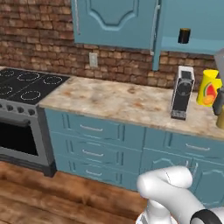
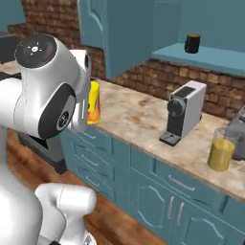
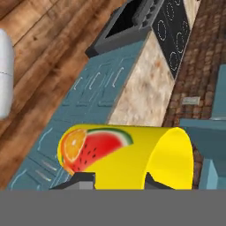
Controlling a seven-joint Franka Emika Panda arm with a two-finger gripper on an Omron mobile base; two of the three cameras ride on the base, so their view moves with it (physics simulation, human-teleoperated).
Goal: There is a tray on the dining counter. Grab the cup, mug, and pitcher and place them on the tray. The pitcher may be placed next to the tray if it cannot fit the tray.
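Hand view first: the yellow cup (image 3: 132, 154) sits right in front of the camera, lying sideways across the frame with its fruit print of an orange slice and watermelon wedge facing us, and the two dark fingertips (image 3: 81, 180) are pressed against its lower edge on either side, so the jaws are clamped on the cup. Beyond it run the marbled counter (image 3: 148, 90), the teal drawers (image 3: 92, 90) and the black stove (image 3: 170, 26) over a wooden floor. Over to the left base view, the cup (image 1: 208, 87) shows at the far right edge, raised just above the counter (image 1: 118, 100), with the dark gripper (image 1: 218, 103) against its right side, beside the white and black coffee machine (image 1: 182, 92). From the right base view, the cup (image 2: 94, 101) peeks out from behind the big white arm (image 2: 43, 86), and the pitcher (image 2: 221, 149) of orange-yellow liquid stands on the counter near its front edge, right of the coffee machine (image 2: 183, 112). Up on the teal shelf (image 2: 210, 56) sits the black mug (image 2: 192, 43), well apart from everything else.
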